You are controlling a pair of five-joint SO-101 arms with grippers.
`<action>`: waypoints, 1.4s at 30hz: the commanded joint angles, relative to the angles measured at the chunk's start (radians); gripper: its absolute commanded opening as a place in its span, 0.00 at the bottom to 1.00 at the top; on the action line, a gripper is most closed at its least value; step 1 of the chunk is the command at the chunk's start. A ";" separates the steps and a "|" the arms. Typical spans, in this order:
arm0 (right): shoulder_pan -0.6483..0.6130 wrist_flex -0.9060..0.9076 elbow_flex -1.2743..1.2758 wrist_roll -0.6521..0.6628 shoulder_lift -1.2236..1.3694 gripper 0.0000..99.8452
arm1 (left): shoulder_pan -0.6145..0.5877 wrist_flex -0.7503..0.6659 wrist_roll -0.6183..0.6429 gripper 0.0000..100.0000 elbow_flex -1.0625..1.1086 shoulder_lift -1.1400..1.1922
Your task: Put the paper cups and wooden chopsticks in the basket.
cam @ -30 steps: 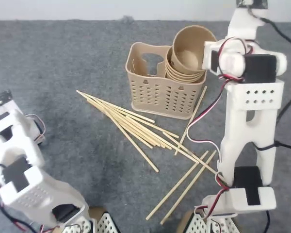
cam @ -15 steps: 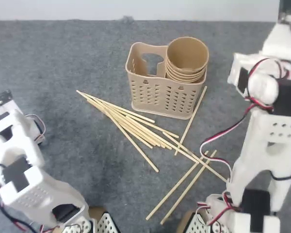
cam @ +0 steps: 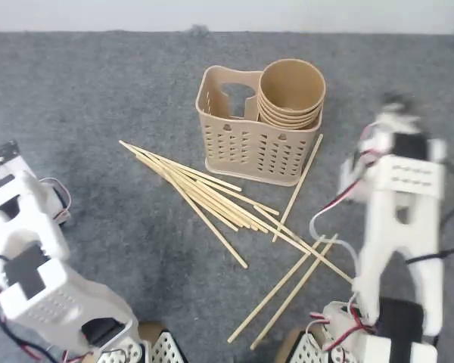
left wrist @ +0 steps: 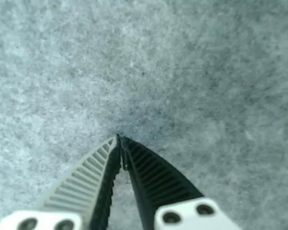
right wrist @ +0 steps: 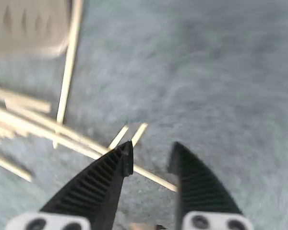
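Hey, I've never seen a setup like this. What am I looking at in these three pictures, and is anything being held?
These are two small white robot arms. One picture looks down from above: the left arm sits lower left, the right arm at the right. The other two come from cameras on each wrist. On the grey mat lie loose wooden chopsticks beside a basket with stacked paper cups in it. The left gripper is shut over bare mat; the right gripper is open over some chopsticks. Neither holds anything.

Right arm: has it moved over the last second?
Yes. The right arm pulled back from the basket toward the near edge, beside the chopsticks.
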 commanded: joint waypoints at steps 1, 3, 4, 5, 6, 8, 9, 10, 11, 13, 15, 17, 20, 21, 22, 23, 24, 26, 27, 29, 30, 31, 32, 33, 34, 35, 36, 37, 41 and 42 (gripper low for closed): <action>-0.127 -0.073 0.157 0.170 -0.097 0.11 | 0.015 -0.018 -0.005 0.01 0.001 -0.043; -0.180 -0.111 0.249 0.273 -0.120 0.13 | 0.015 -0.018 -0.005 0.01 0.002 -0.043; -0.200 -0.136 0.288 0.313 -0.133 0.14 | 0.015 -0.018 -0.005 0.01 0.002 -0.043; -0.216 -0.162 0.328 0.348 -0.145 0.15 | 0.015 -0.018 -0.005 0.01 0.002 -0.043; -0.228 -0.188 0.364 0.371 -0.156 0.15 | 0.015 -0.018 -0.005 0.01 0.002 -0.043; -0.246 -0.255 0.425 0.391 -0.170 0.16 | 0.015 -0.018 -0.005 0.01 0.002 -0.043; -0.259 -0.292 0.448 0.394 -0.170 0.16 | 0.015 -0.018 -0.005 0.01 0.002 -0.043; -0.269 -0.334 0.473 0.396 -0.166 0.16 | 0.015 -0.018 -0.005 0.01 0.002 -0.043; -0.278 -0.377 0.494 0.396 -0.162 0.16 | 0.015 -0.018 -0.005 0.01 0.002 -0.043; -0.291 -0.456 0.531 0.396 -0.145 0.16 | 0.015 -0.018 -0.006 0.01 0.002 -0.043; -0.303 -0.530 0.559 0.396 -0.117 0.16 | 0.015 -0.018 -0.008 0.01 0.002 -0.043; -0.309 -0.593 0.578 0.397 -0.070 0.15 | 0.015 -0.018 -0.009 0.01 0.002 -0.043; -0.308 -0.591 0.549 0.402 0.004 0.15 | 0.015 -0.018 -0.011 0.01 0.002 -0.043; -0.309 -0.565 0.523 0.402 0.031 0.15 | 0.015 -0.017 -0.011 0.01 0.002 -0.043; -0.309 -0.542 0.503 0.404 0.053 0.15 | 0.015 -0.017 -0.011 0.01 0.002 -0.041; -0.309 -0.530 0.488 0.405 0.071 0.15 | 0.015 -0.017 -0.011 0.01 0.002 -0.041; -0.309 -0.529 0.479 0.408 0.087 0.15 | 0.015 -0.017 -0.011 0.01 0.002 -0.041; -0.311 -0.527 0.473 0.420 0.107 0.15 | 0.015 -0.017 -0.011 0.01 0.002 -0.041; -0.311 -0.526 0.473 0.425 0.108 0.15 | 0.015 -0.017 -0.011 0.01 0.002 -0.041; -0.311 -0.526 0.473 0.423 0.108 0.10 | 0.015 -0.017 -0.011 0.01 0.002 -0.041; -0.311 -0.526 0.473 0.423 0.108 0.04 | 0.015 -0.017 -0.011 0.01 0.002 -0.041; -0.309 -0.522 0.473 0.420 0.108 0.00 | 0.015 -0.017 -0.011 0.01 0.002 -0.041; -0.305 -0.518 0.477 0.417 0.107 0.01 | 0.015 -0.017 -0.011 0.01 0.002 -0.041; -0.303 -0.496 0.479 0.416 0.097 0.02 | 0.015 -0.017 -0.011 0.01 0.002 -0.041; -0.303 -0.478 0.480 0.416 0.081 0.01 | 0.015 -0.017 -0.008 0.01 0.002 -0.041; -0.302 -0.461 0.488 0.416 0.058 0.01 | 0.015 -0.017 -0.008 0.01 0.002 -0.041; -0.297 -0.452 0.506 0.420 0.027 0.01 | 0.015 -0.017 -0.006 0.01 0.002 -0.041; -0.294 -0.446 0.532 0.423 -0.010 0.01 | 0.015 -0.017 -0.006 0.01 0.002 -0.041; -0.294 -0.383 0.634 0.488 -0.239 0.01 | 0.015 -0.017 -0.005 0.01 0.002 -0.043; -0.294 -0.346 0.654 0.516 -0.309 0.01 | 0.015 -0.017 -0.005 0.01 0.002 -0.043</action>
